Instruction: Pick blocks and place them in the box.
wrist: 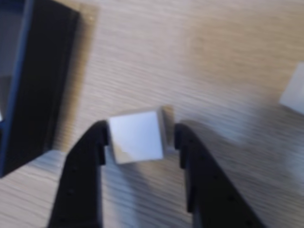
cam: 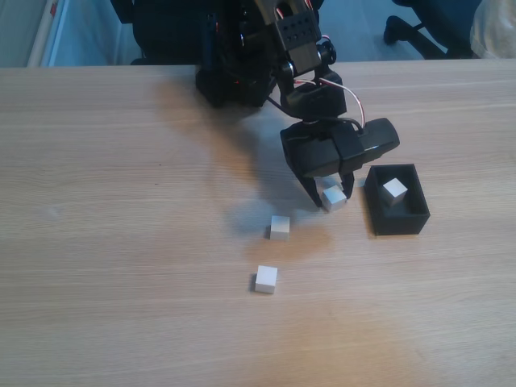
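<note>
My black gripper (cam: 329, 198) is closing on a white block (cam: 334, 197) just left of the black box (cam: 396, 221). In the wrist view the block (wrist: 137, 137) sits squarely between the two fingers (wrist: 85, 166), a gap still showing by the right one, with the gripper (wrist: 140, 135) low over the wood. The box (wrist: 40, 90) lies at the left of that view. One white block (cam: 395, 190) rests inside the box. Two more blocks lie on the table, one (cam: 280, 226) near the gripper and one (cam: 267, 279) closer to the front. A blurred block (wrist: 294, 90) shows at the wrist view's right edge.
The arm's black base (cam: 234, 72) stands at the back of the wooden table (cam: 121, 242). A chair base (cam: 419, 28) is on the floor behind the table.
</note>
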